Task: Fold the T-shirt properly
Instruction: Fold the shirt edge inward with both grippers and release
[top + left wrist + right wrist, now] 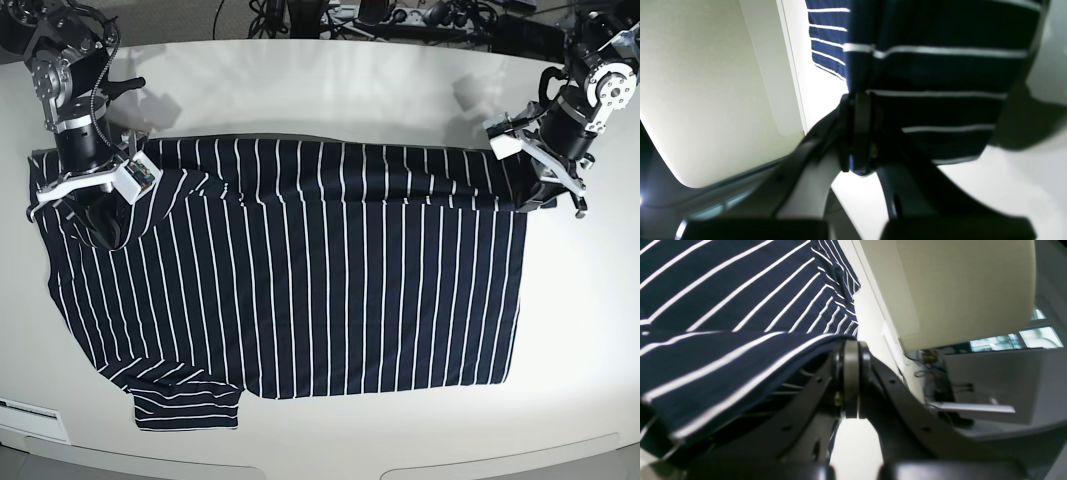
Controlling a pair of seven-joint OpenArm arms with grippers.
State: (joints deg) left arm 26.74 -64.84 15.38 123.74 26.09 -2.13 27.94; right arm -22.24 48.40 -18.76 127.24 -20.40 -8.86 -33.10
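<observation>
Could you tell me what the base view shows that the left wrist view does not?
Only the base view shows the whole T-shirt spread on the white table, its far edge folded over, one sleeve at the near corner, and the right gripper shut on the cloth. Only the left wrist view shows close up how the left gripper pinches a fold of striped cloth between closed jaws. Both show the T-shirt, the table, and the left gripper holding the shirt's edge.
</observation>
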